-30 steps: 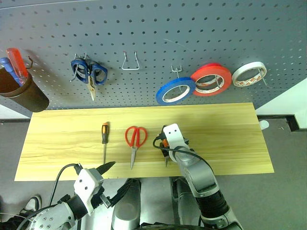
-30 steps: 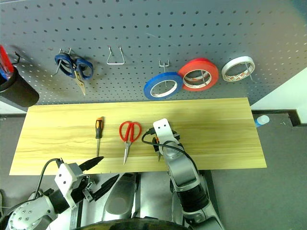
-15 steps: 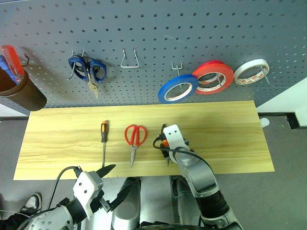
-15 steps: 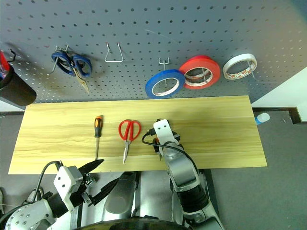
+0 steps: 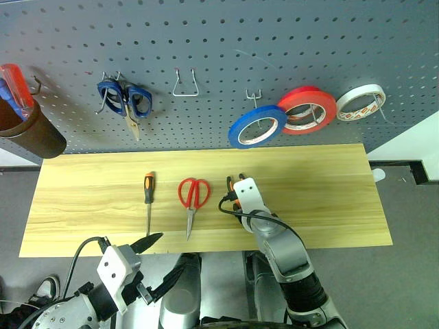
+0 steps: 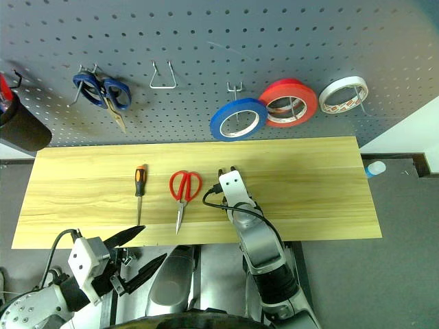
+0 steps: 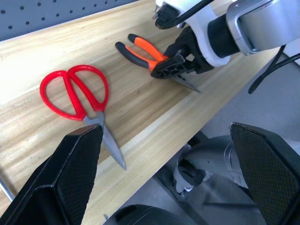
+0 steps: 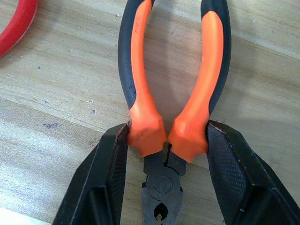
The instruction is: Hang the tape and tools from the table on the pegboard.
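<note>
Left eye view: worktop of pale yellow wood runs below the pegboard. Blue tape already hangs on a hook of the pegboard, just beside a red roll and a whitish roll. Blue-handled scissors hang further left, an empty wire hook between them and the rolls. A dark cup holding red and blue screwdrivers sits at the board's far left. On the worktop, left to right: screwdriver, red-handled scissors, then the pliers, only the handle tips visible past the right arm.

Right eye view: same layout. Left hand hangs off the worktop's near edge, fingers spread wide, holding nothing.

Left wrist view: red-handled scissors lie flat, blades toward the near edge. Beside them the pliers lie with their orange handles toward the pegboard; the right hand sits over their pivot end.

Right wrist view: right hand clenched on the pliers, one black finger touching each side of the orange grips just above the pivot. Pliers rest flat on the wood, handles splayed away from the hand.
</note>
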Robot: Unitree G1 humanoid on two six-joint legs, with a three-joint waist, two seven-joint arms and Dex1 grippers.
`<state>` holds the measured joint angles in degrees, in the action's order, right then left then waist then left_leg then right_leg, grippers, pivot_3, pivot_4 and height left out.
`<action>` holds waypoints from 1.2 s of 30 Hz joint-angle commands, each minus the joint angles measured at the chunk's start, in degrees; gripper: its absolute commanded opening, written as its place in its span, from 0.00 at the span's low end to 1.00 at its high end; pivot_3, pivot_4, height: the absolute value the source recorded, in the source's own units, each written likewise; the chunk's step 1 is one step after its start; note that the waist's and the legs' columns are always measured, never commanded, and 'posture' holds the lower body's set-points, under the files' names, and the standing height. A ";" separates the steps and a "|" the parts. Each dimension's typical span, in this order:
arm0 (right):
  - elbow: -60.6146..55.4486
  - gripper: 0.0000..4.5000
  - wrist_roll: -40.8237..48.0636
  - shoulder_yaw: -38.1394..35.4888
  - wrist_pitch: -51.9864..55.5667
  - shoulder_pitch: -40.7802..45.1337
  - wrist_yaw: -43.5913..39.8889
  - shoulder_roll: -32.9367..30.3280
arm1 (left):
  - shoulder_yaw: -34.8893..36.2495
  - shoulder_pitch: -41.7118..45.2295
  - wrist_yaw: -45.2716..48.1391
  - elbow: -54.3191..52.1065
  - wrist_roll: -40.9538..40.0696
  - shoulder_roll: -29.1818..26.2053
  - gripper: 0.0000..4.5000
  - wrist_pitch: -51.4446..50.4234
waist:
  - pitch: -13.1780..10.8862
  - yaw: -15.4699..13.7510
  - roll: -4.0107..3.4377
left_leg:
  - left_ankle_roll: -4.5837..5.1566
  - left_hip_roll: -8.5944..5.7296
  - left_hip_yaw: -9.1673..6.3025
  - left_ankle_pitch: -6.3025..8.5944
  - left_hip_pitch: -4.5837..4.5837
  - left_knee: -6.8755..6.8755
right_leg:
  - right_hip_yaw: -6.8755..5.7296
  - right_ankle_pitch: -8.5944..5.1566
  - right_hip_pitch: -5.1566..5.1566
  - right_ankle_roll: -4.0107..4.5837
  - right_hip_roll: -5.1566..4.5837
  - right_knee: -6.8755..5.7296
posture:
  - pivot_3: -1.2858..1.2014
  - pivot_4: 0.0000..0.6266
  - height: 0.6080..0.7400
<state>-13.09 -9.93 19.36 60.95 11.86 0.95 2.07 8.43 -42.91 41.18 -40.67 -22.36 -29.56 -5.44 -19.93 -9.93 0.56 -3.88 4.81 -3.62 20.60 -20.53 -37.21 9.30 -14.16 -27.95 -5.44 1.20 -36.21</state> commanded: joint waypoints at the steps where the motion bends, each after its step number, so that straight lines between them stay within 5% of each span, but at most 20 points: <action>1: -1.67 0.47 0.52 0.57 -1.95 -1.45 -1.32 -0.91 | 1.13 -0.97 0.97 -0.77 -2.19 0.83 1.00 2.16 | 0.00 0.01 0.00 | 0.00 0.00 0.00 0.00 0.00 0.00 | 0.00 0.00 0.00 0.00 0.00 0.00 | 0.69 0.60 1.00; 11: -5.85 0.47 2.00 1.08 -9.10 -5.90 -6.66 -4.96 | 5.83 -5.97 5.15 -2.05 -11.20 2.48 1.00 5.27 | 0.02 -0.03 0.04 | -0.01 0.00 0.00 -0.01 -0.43 -0.11 | 0.00 0.02 -0.38 -0.02 -0.01 0.00 | 0.69 0.55 1.00; 36: -30.31 0.47 19.28 -4.53 -25.20 -13.00 -21.40 -10.13 | 6.35 1.52 7.24 13.21 -9.84 7.45 1.00 13.04 | 1.14 -0.14 0.76 | -0.02 -0.04 0.02 -0.01 -0.83 -0.95 | -0.02 0.45 -0.35 -0.33 -0.05 -0.03 | 0.67 0.39 1.00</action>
<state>-38.86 6.79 15.14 37.77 -1.29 -19.55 -8.78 14.40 -41.04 48.42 -27.38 -32.26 -22.88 6.07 -18.79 -10.07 1.31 -3.90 4.77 -3.60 20.59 -21.37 -38.17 9.28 -13.69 -28.28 -5.77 1.14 -36.24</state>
